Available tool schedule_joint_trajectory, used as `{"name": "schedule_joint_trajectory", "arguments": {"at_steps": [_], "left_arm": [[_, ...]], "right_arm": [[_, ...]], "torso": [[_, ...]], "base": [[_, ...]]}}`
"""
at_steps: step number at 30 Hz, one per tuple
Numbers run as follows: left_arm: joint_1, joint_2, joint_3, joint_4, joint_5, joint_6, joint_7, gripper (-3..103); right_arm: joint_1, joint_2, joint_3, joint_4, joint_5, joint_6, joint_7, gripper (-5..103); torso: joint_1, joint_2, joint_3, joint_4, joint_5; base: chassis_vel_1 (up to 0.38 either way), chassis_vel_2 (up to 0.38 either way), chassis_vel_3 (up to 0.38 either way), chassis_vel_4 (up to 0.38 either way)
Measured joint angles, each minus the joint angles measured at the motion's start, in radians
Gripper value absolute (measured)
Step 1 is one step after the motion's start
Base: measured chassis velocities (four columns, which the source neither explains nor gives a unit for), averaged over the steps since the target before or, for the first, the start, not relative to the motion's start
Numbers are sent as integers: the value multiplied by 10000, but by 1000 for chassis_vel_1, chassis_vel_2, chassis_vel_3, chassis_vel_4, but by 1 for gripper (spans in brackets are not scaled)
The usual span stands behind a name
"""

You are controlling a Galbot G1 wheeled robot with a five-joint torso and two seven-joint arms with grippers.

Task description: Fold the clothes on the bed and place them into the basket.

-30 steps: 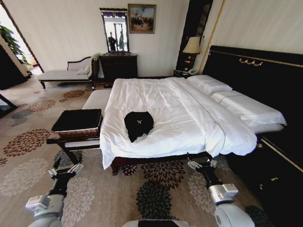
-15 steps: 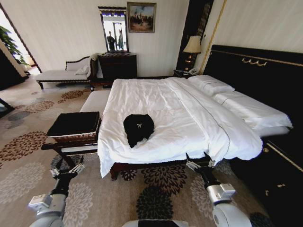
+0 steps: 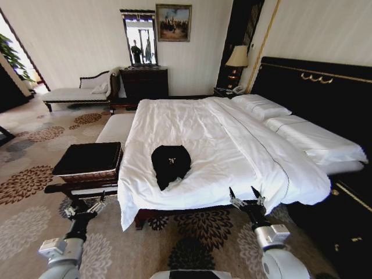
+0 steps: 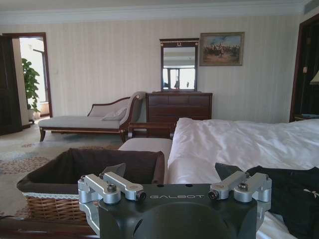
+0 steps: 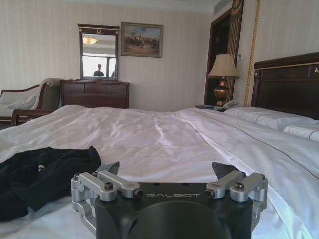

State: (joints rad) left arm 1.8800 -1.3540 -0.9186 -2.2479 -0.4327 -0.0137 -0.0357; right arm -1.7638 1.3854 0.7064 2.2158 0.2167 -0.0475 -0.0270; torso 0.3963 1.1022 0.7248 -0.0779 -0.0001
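Black T-shirt (image 3: pixel 170 164) lies crumpled near the bed's (image 3: pixel 197 133) near edge; its lettering is illegible. Basket (image 3: pixel 87 163) stands left. Left end effector (image 3: pixel 85 207) and right end effector (image 3: pixel 245 198), marked "GALBOT", hang spread, empty.

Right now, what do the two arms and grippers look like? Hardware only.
The arms match: silver-grey cylindrical forearms with slim black wrists. The left gripper and right gripper each have a black body with silver-grey metal linkage fingers held by dark screws, and dark triangular fingertips. In the wrist views, grey "GALBOT" lettering runs across each black gripper body. No loose cables visible.
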Motion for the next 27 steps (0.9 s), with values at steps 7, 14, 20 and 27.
{"name": "schedule_joint_trajectory", "arguments": {"at_steps": [7,14,20,27], "left_arm": [[67,42,-85,-49,-165,-10,-11,100],[25,35,-21,-83,-111,45,-13,100],[30,244,4,18,-19,-27,10,100],[-46,181,176,19,37,13,10,100]], "right_arm": [[-29,107,-23,1,-60,-119,138,100],[-29,116,-88,-37,-141,-149,211,100],[-42,63,-117,-64,-140,-153,233,100],[-58,50,-119,-42,-116,-176,227,100]], "torso": [[-3,1,-1,0,1],[-3,0,0,1,1],[-1,0,0,2,1],[-2,1,0,-1,0]], "base": [[-121,131,124,-121],[-157,156,143,-153],[-164,182,179,-168],[-142,143,157,-151]]}}
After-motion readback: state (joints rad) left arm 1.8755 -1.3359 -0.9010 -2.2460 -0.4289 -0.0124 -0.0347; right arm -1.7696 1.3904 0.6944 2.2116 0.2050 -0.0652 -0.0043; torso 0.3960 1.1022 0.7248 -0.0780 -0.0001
